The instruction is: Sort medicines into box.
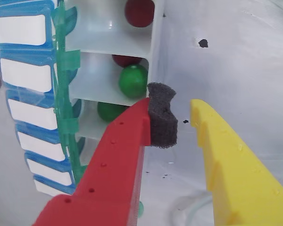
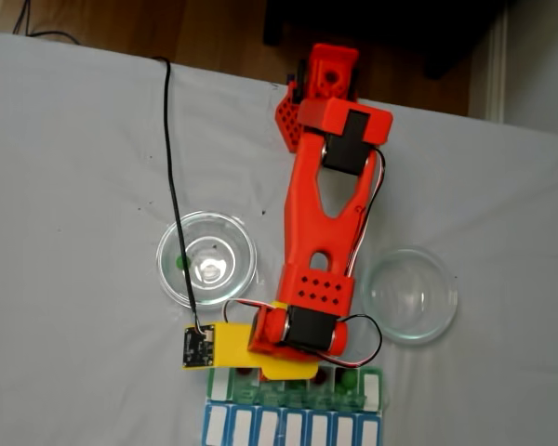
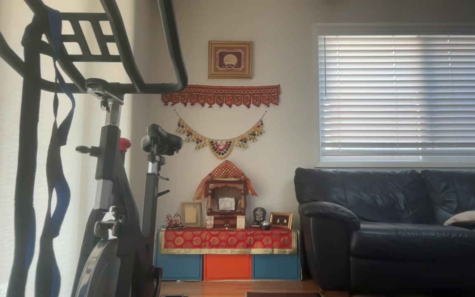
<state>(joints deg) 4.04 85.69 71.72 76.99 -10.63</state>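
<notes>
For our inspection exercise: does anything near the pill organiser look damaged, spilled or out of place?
Yes. In the wrist view, the dark foam pad on the red finger looks ragged and notched, and small dark specks lie scattered on the white table, perhaps foam crumbs.

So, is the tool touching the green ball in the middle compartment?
Cannot tell. In the wrist view the tool's foam pad overlaps the edge of the green ball, so no gap or contact shows plainly.

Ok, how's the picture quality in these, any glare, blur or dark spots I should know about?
Wrist view: even light, the red gripper finger up close looks soft, and the balls in the box are sharper. Fixed view: soft overall, with a bright glare spot in the left glass dish. Other view: backlit by the window blinds, so the sofa and exercise bike go dark.
</notes>
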